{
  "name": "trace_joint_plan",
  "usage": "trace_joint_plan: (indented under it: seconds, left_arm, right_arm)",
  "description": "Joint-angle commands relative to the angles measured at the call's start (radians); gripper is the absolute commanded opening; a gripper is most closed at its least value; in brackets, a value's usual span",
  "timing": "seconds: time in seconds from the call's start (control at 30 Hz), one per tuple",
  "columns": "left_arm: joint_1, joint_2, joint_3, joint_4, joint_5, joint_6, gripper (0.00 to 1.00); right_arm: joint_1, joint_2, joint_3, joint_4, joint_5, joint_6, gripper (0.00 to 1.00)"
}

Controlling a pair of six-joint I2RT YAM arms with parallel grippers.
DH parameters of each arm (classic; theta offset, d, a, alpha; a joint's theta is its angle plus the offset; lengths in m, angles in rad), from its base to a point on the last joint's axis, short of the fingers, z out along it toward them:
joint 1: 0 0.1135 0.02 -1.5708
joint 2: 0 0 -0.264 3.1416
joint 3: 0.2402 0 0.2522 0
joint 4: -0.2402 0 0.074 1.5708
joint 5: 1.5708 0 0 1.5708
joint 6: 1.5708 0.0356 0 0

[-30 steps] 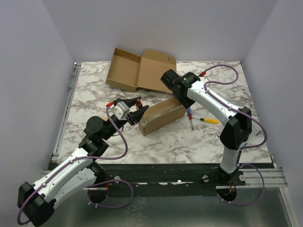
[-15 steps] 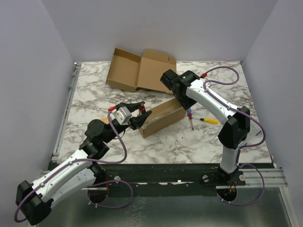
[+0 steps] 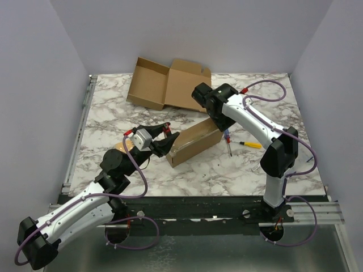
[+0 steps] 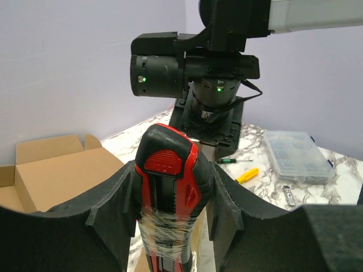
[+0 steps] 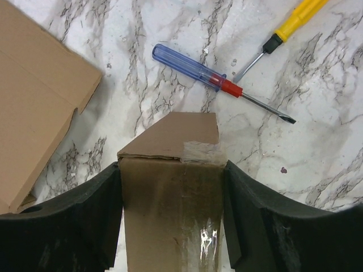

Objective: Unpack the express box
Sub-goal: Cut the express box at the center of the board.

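As marble table (image 3: 108,113) meets lilac walls (image 3: 187,34), left fingers (image 4: 108,215) pinch cutter (image 4: 170,175), right fingers (image 5: 62,221) box (image 5: 170,198).

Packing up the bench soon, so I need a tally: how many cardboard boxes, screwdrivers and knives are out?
Cardboard boxes: 2, open brown box, taped brown box
Screwdrivers: 3, blue-handled screwdriver, yellow-handled screwdriver, green-handled screwdriver
Knives: 1, red and black utility knife
Total: 6
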Motion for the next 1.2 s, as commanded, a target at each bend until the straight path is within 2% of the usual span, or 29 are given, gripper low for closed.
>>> trace_joint_plan:
  seconds: [0.0, 0.07, 0.13, 0.17, 0.33, 0.5, 0.73, 0.83, 1.03, 1.17]
  left_arm:
    - [-0.024, -0.015, -0.030, 0.049, -0.056, -0.076, 0.00]
    - [-0.025, 0.000, -0.032, 0.045, -0.061, -0.066, 0.00]
    - [-0.025, 0.015, -0.034, 0.040, -0.065, -0.066, 0.00]
    - [-0.025, 0.020, -0.034, 0.039, -0.067, -0.070, 0.00]
    - [-0.025, 0.044, -0.030, 0.040, -0.082, -0.081, 0.00]
    - [-0.025, 0.058, -0.026, 0.044, -0.071, -0.087, 0.00]
    - [-0.028, 0.056, -0.035, 0.034, -0.059, -0.053, 0.00]
    - [-0.031, 0.064, -0.033, 0.024, -0.049, -0.029, 0.00]
    - [-0.065, 0.054, -0.036, 0.001, -0.046, 0.020, 0.00]
    - [-0.103, 0.040, -0.042, 0.001, -0.076, 0.040, 0.00]
  right_arm:
    - [-0.005, 0.010, 0.027, 0.060, -0.047, -0.012, 0.76]
    - [-0.004, -0.020, -0.012, 0.163, -0.057, -0.188, 0.90]
    - [0.002, -0.041, -0.045, 0.204, -0.088, -0.323, 0.97]
    - [0.011, -0.044, -0.047, 0.183, -0.086, -0.335, 0.99]
    - [0.070, -0.032, 0.005, 0.063, -0.073, -0.276, 1.00]
    - [0.105, -0.036, -0.004, 0.087, -0.165, -0.193, 0.99]
    - [0.119, -0.036, -0.047, 0.119, -0.342, -0.006, 0.82]
    - [0.119, -0.032, -0.049, 0.121, -0.351, 0.055, 0.72]
    - [0.117, -0.056, -0.065, 0.090, -0.281, 0.229, 0.45]
    - [0.114, -0.071, -0.102, 0.117, -0.282, 0.318, 0.32]
